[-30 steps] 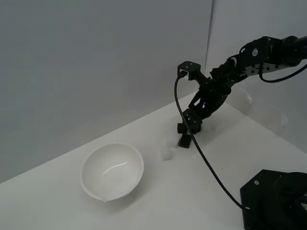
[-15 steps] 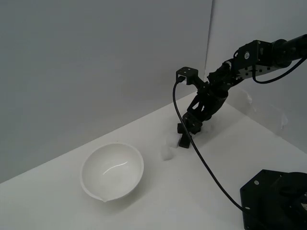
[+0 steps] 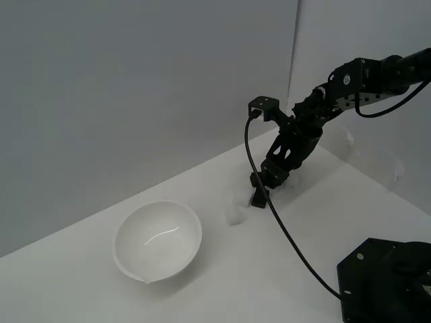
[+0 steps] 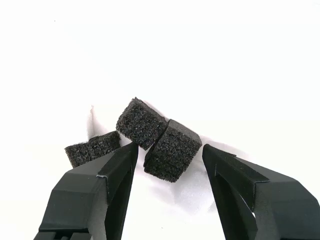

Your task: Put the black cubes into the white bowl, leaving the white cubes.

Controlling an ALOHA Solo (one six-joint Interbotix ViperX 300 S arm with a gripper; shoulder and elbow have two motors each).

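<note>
Between the spread end effector (image 4: 170, 157) fingers, one tilted black cube (image 4: 172, 150), side-to-side with another (image 4: 141, 123)

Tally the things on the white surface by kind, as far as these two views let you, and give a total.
Black cubes: 3
White bowl: 1
White cubes: at least 1; they are too faint against the white surface to count
Total: at least 5
</note>
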